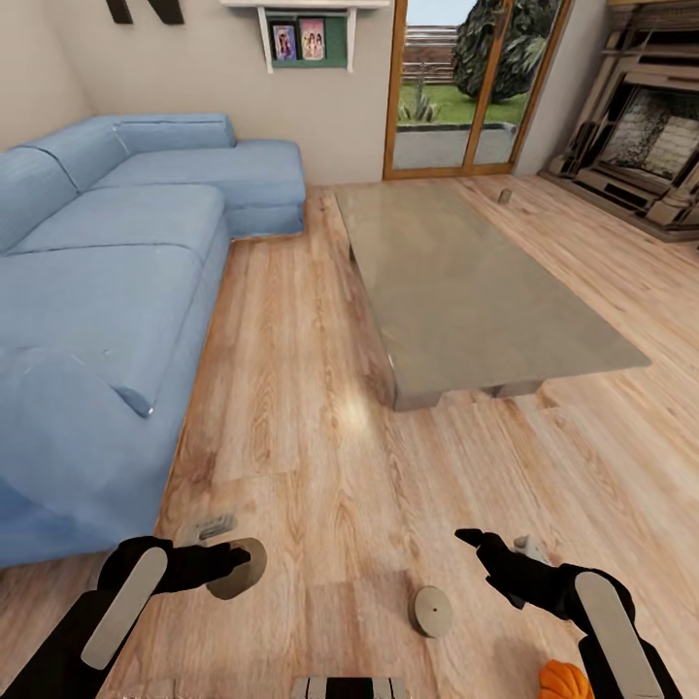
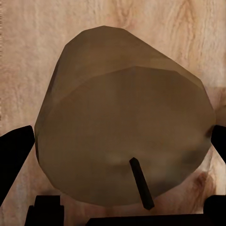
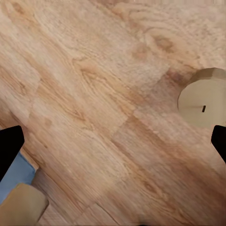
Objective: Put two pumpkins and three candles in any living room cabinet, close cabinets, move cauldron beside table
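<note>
Wood floor stretched below; left gripper clamped a candle (wick visible up close), right gripper spread empty near another candle.

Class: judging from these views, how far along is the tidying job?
Nothing looks stowed yet. In hand: the left gripper is closed on one candle. Left: another candle on the floor, one distant by the table, and a pumpkin near the right arm. Cabinet and cauldron unseen here.
</note>
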